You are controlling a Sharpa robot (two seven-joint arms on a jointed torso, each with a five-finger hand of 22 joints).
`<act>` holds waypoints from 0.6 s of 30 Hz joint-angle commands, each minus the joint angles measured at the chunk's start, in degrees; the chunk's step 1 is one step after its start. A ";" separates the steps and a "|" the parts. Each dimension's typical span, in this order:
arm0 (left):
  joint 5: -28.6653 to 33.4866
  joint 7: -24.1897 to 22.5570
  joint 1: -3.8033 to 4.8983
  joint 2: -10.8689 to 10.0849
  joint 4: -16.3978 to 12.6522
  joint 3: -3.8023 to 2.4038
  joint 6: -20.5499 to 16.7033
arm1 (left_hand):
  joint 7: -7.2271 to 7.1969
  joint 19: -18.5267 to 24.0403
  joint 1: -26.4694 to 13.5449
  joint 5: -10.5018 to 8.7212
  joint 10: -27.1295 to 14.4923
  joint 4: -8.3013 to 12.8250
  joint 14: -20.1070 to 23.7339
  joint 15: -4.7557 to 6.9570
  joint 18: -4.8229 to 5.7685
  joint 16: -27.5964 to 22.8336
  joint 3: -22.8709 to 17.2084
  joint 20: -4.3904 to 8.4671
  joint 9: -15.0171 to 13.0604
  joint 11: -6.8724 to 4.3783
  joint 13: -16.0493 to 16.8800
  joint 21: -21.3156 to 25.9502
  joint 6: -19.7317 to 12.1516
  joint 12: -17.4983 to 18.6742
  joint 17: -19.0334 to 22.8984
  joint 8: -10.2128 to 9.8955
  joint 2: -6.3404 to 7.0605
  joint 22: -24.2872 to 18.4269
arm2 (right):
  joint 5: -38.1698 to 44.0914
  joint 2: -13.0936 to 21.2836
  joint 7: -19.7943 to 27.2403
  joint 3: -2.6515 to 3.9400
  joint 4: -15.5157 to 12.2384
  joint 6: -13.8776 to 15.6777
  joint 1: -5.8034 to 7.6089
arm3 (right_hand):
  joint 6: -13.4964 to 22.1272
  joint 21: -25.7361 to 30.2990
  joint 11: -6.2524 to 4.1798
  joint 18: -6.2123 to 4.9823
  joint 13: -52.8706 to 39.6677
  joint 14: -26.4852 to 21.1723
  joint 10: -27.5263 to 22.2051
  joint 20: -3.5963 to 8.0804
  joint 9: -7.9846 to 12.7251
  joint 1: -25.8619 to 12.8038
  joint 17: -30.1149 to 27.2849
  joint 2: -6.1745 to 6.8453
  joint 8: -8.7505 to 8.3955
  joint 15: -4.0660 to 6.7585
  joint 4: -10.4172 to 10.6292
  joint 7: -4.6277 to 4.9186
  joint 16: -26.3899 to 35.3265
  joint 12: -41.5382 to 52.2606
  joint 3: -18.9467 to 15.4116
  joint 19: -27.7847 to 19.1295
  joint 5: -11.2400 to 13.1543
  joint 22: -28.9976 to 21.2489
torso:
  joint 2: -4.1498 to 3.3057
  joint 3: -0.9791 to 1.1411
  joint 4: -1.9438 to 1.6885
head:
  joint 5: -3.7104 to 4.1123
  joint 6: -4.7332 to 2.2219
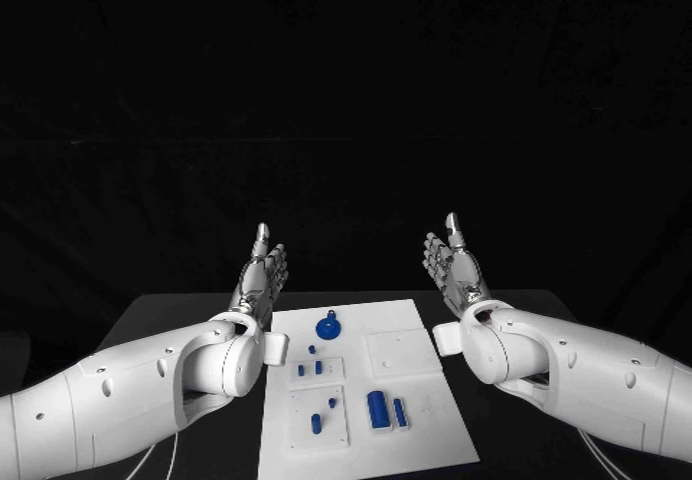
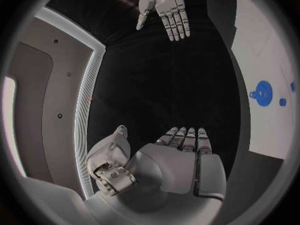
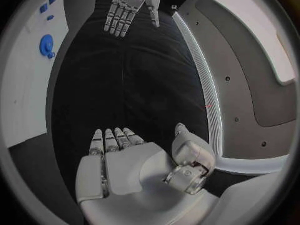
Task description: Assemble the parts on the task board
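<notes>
Nearest the camera, the board (image 1: 368, 385) lies mid-table between both arms, carrying blue parts (image 1: 379, 408): one round knobbed piece (image 1: 327, 326) near its far edge, and about seven small pegs and cylinders nearer in, though the tiniest are hard to count. Left hand (image 1: 261, 272) is raised beside the board, fingers straight and released, holding nothing. Right hand (image 1: 457, 265) mirrors it, likewise released, probably keeping the parts unobstructed.

A black bench (image 1: 188, 310) carries the white board (image 1: 397, 330) at its middle. On the board lie blue parts: a round one (image 1: 327, 326) at the far end, small pegs (image 1: 310, 368) and cylinders (image 1: 379, 408) nearer.
</notes>
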State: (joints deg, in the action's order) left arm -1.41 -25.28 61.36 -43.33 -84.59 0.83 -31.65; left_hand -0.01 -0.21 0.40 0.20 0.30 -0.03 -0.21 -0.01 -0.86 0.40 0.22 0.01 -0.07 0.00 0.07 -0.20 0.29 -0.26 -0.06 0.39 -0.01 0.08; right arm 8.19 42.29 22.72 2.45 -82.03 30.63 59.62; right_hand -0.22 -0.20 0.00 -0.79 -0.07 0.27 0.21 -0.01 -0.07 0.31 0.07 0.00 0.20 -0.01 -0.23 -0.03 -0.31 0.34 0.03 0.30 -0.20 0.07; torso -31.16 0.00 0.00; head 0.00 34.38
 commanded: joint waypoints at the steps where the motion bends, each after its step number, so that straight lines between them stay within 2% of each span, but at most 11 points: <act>1: 1.20 -3.96 -0.64 -0.70 -2.92 -0.43 -10.16 | 0.01 0.21 -0.40 -0.20 -0.30 0.03 0.21 0.01 0.86 -0.40 -0.22 -0.01 0.07 0.00 -0.07 0.20 -0.29 0.26 0.06 -0.39 0.01 -0.08 | -6.04 1.04 5.53 -0.89 -3.55 9.85 0.27 | 0.22 0.20 0.00 0.79 0.07 -0.27 -0.21 0.01 0.07 -0.31 -0.07 0.00 -0.20 0.01 0.23 0.03 0.31 -0.34 -0.03 -0.30 0.20 -0.07 | -0.02 0.00 0.00 | 0.00 0.00; 4: 1.35 -4.35 -1.03 -1.17 -4.64 -0.71 -11.78 | 0.01 0.21 -0.40 -0.20 -0.30 0.03 0.21 0.01 0.86 -0.40 -0.22 -0.01 0.07 0.00 -0.07 0.20 -0.29 0.26 0.06 -0.39 0.01 -0.08 | -7.25 1.81 6.40 -1.77 -6.03 11.90 0.42 | 0.22 0.20 0.00 0.79 0.07 -0.27 -0.21 0.01 0.07 -0.31 -0.07 0.00 -0.20 0.01 0.23 0.03 0.31 -0.34 -0.03 -0.30 0.20 -0.07 | -0.02 0.00 0.00 | 0.00 0.00; 7: 1.41 -4.51 -1.20 -1.36 -5.37 -0.83 -12.47 | 0.01 0.21 -0.40 -0.20 -0.30 0.03 0.21 0.01 0.86 -0.40 -0.22 -0.01 0.07 0.00 -0.07 0.20 -0.29 0.26 0.06 -0.39 0.01 -0.08 | -8.04 2.30 6.97 -2.34 -7.63 13.23 0.52 | 0.22 0.20 0.00 0.79 0.07 -0.27 -0.21 0.01 0.07 -0.31 -0.07 0.00 -0.20 0.01 0.23 0.03 0.31 -0.34 -0.03 -0.30 0.20 -0.07 | -0.02 0.00 0.00 | 0.00 0.00; 18: 1.41 -4.51 -1.20 -1.36 -5.37 -0.83 -12.47 | 0.01 0.21 -0.40 -0.20 -0.30 0.03 0.21 0.01 0.86 -0.40 -0.22 -0.01 0.07 0.00 -0.07 0.20 -0.29 0.26 0.06 -0.39 0.01 -0.08 | -8.19 2.40 7.07 -2.45 -7.93 13.48 0.54 | 0.22 0.20 0.00 0.79 0.07 -0.27 -0.21 0.01 0.07 -0.31 -0.07 0.00 -0.20 0.01 0.23 0.03 0.31 -0.34 -0.03 -0.30 0.20 -0.07 | -0.02 0.00 0.00 | 0.00 0.00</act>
State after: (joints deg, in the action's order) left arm -0.13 -28.39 60.22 -44.71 -89.78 0.07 -42.82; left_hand -0.01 -0.21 0.41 0.20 0.30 -0.06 -0.21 -0.01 -0.87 0.40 0.20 0.00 -0.06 0.00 0.06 -0.20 0.29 -0.26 -0.06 0.39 -0.03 0.05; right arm 0.57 44.67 28.25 -0.01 -89.84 43.11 60.13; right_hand -0.22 -0.20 0.00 -0.80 -0.06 0.27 0.22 -0.01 -0.05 0.32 0.05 0.00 0.20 -0.02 -0.23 -0.03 -0.32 0.34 0.03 0.30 -0.21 0.06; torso -31.18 -0.01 0.00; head 0.01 34.38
